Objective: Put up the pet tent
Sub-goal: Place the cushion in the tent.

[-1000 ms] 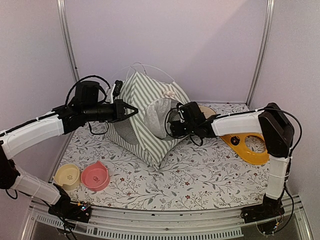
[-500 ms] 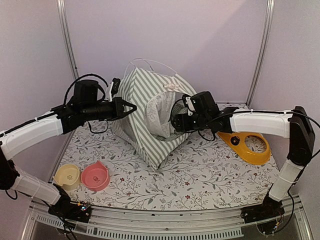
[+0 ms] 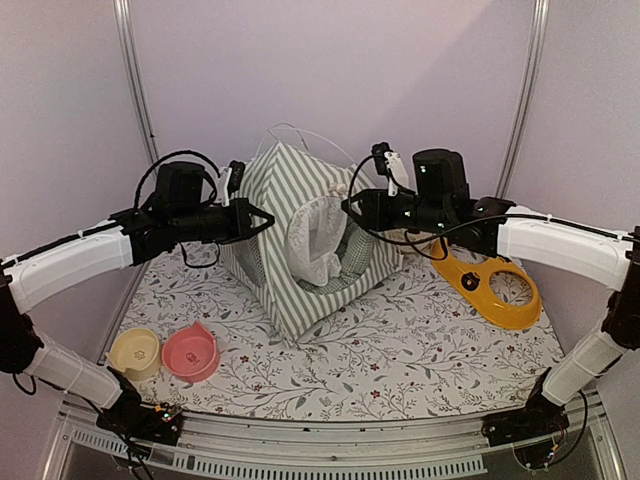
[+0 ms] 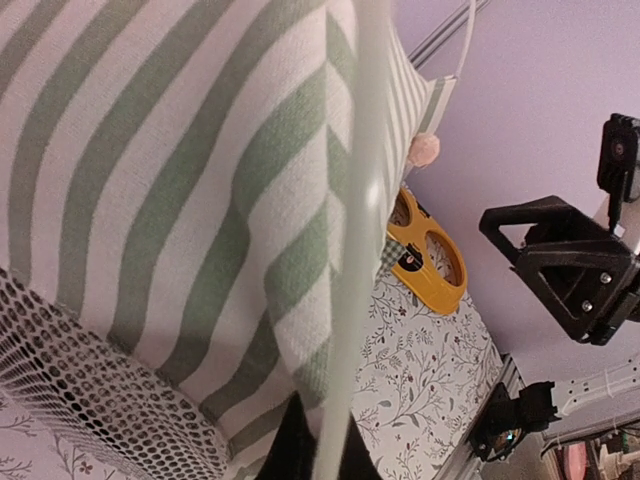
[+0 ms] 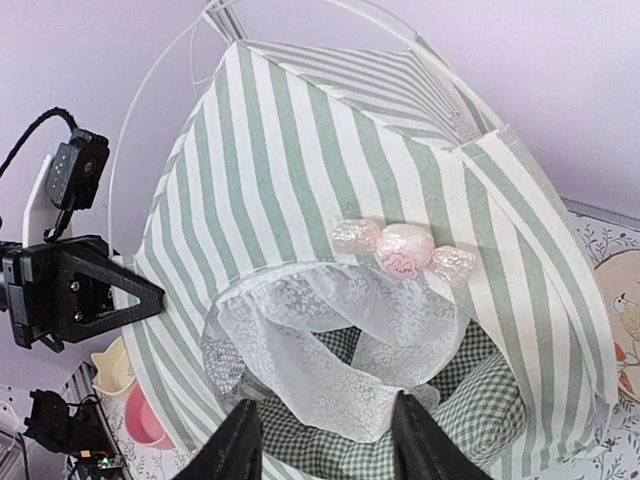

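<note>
Pet tent (image 3: 300,215): upright, frame centre, rear of table (image 3: 420,350) | left fingers (image 3: 255,218): clenched on its pole-lined left edge | right fingers (image 5: 240,445): spread, empty, facing lace curtain (image 5: 320,350) | step: likely squaring the erected frame | next: seat base flat, steady release.

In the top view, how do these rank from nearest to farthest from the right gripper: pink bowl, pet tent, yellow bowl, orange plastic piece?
1. pet tent, directly in front.
2. orange plastic piece, right side.
3. pink bowl, front left.
4. yellow bowl, farther left.
</note>
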You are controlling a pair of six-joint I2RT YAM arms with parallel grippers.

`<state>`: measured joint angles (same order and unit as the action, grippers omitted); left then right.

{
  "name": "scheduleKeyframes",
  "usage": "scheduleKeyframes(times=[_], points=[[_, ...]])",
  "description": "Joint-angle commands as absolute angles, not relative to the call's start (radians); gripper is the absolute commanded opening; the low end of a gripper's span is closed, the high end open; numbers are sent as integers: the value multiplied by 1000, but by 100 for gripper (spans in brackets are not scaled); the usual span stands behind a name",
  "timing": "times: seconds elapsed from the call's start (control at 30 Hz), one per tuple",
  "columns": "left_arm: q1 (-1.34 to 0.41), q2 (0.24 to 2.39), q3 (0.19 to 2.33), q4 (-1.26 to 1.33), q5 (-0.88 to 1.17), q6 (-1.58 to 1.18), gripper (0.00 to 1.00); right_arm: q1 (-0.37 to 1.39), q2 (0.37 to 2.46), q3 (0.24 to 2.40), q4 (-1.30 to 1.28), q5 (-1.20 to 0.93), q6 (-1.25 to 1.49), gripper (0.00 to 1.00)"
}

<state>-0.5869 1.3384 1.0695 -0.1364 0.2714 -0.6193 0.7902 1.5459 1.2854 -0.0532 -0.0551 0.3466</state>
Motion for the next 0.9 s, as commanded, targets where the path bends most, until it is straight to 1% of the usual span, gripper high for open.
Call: scheduleKeyframes(times=[0.0, 0.03, 0.07, 0.1, 0.17, 0.23, 0.33, 0.43, 0.5, 0.53, 0.57, 0.63, 0.67, 0.7, 0.83, 0.87], points=[[-566, 1357, 1076, -184, 277, -670, 0, 807, 1594, 1313, -145, 52, 372, 30], [-566, 1359, 1078, -186, 280, -672, 0, 828, 1623, 1336, -194, 121, 367, 16], [-566, 1354, 1077, -187, 283, -672, 0, 844, 1647, 1341, -226, 190, 360, 6], [-566, 1352, 1077, -188, 284, -672, 0, 855, 1666, 1329, -238, 228, 359, 2], [-566, 1347, 1077, -190, 290, -671, 0, 856, 1697, 1282, -199, 233, 368, 1], [-566, 1348, 1079, -185, 299, -672, 0, 850, 1753, 1260, -131, 264, 360, 2], [-566, 1355, 1084, -181, 313, -672, 0, 808, 1922, 1348, -131, 328, 342, 0], [-563, 1337, 1092, -198, 305, -669, 0, 750, 2141, 1465, -253, 480, 326, 0], [-558, 1321, 1099, -207, 304, -657, 0, 712, 2220, 1497, -306, 479, 328, 0], [-553, 1318, 1102, -211, 315, -653, 0, 709, 2240, 1512, -327, 473, 329, 2], [-550, 1321, 1108, -214, 330, -645, 0, 715, 2243, 1518, -335, 452, 327, 7], [-547, 1338, 1119, -215, 358, -628, 0, 741, 2209, 1498, -297, 367, 317, 22], [-546, 1344, 1117, -210, 367, -624, 0, 748, 2174, 1469, -259, 306, 311, 27], [-543, 1351, 1110, -202, 376, -622, 0, 755, 2125, 1435, -220, 259, 316, 30], [-505, 1369, 1071, -178, 398, -631, 0, 773, 1855, 1229, 23, 140, 349, 51], [-498, 1372, 1069, -186, 390, -623, 0, 773, 1792, 1165, 79, 126, 351, 55]])
